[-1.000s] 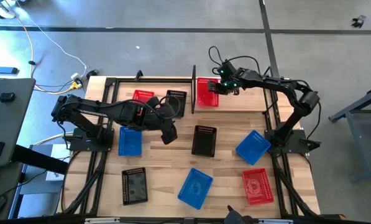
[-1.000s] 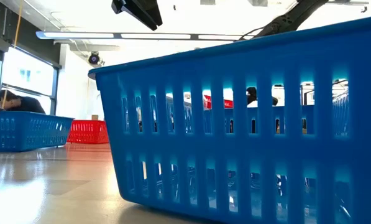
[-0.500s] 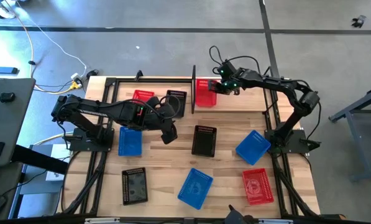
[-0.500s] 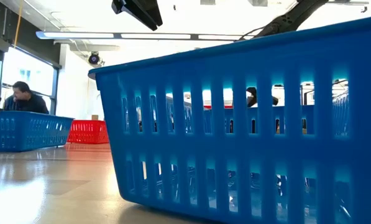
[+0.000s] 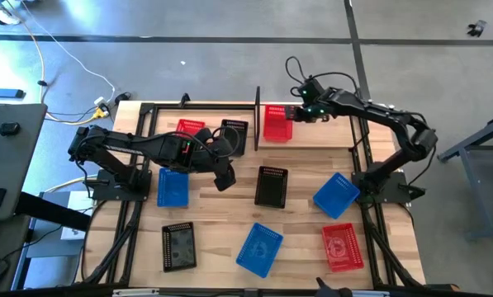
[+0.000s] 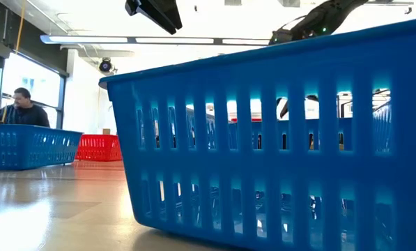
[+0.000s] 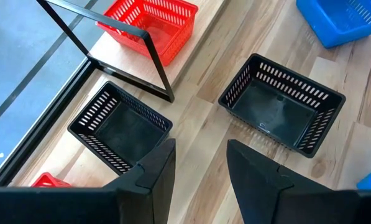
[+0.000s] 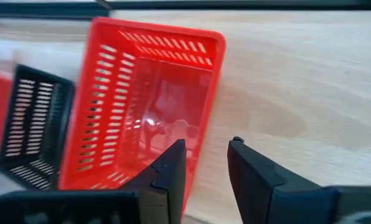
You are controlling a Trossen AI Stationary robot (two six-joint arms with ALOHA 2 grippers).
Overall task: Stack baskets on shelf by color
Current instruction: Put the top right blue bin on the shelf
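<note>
The right gripper (image 5: 294, 113) is held over the shelf (image 5: 329, 132) at the far side of the table, just beside the near-right edge of a red basket (image 5: 277, 122) that sits on the shelf's wooden floor. In the right wrist view its two fingers (image 8: 166, 171) are seen parted by a narrow gap with nothing between them, the basket's rim lying just past the fingertips. A black basket (image 8: 33, 127) is seen left of the red one in that view.

The left gripper (image 5: 223, 177) is held above the table near its middle; in the left wrist view its fingers (image 7: 157, 168) are parted and empty. Below it two black baskets are shown: one (image 7: 119, 127) next to the shelf's black upright frame (image 7: 120, 46), the other (image 7: 281, 112) out on the open table.

In the high view a second red basket (image 5: 190, 127) lies left of the frame beside a black one (image 5: 234, 132). A blue basket (image 5: 173, 186) is placed under the left arm, a black one (image 5: 271, 186) at the centre, a blue one (image 5: 337, 195) to the right. Along the near edge a black basket (image 5: 178, 246), a blue one (image 5: 259, 249) and a red one (image 5: 343, 246) are spread well apart. The low view is largely filled by the blue basket's wall (image 6: 263, 139); a person (image 6: 26, 111) is seen in the room behind.
</note>
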